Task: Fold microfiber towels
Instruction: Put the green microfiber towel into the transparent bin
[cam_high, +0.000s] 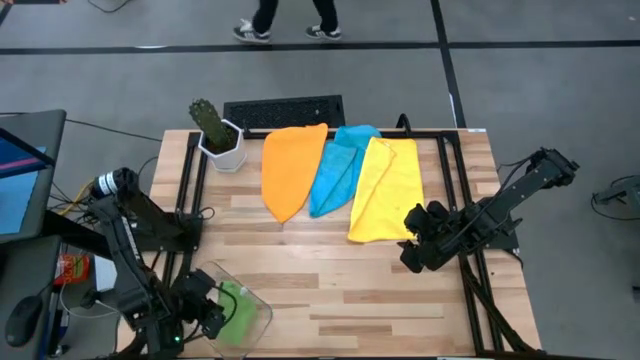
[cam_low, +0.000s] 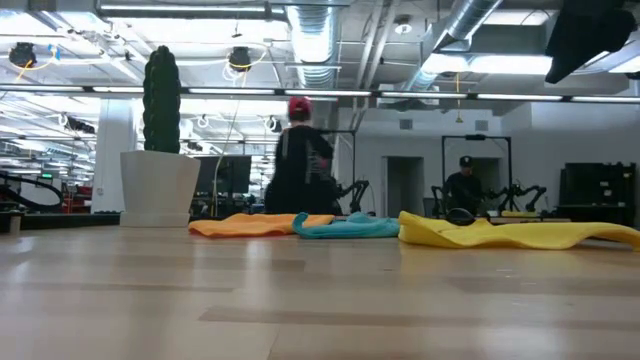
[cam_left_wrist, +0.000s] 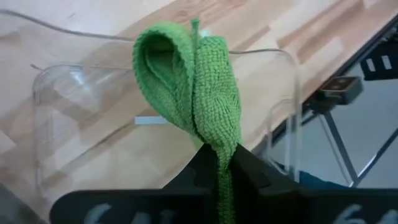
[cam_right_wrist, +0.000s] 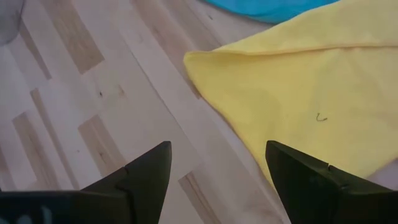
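Green towel (cam_left_wrist: 199, 87): pinched, folded double, in left end effector (cam_left_wrist: 222, 163), over clear bin (cam_high: 255, 300) at bench's (cam_high: 340, 290) near left corner
Orange towel (cam_high: 290, 168); light blue towel (cam_high: 338, 168); yellow towel (cam_high: 385, 190): side by side, overlapping, far half
Right end effector (cam_right_wrist: 217, 165): part open, empty, by yellow towel's near corner
Cactus pot (cam_high: 222, 146): far left

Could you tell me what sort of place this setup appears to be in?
Most likely a robotics lab or open industrial workspace. Exposed ceiling ducts run overhead, other arm rigs stand in the background with a person nearby, and the wooden table sits on a metal frame.
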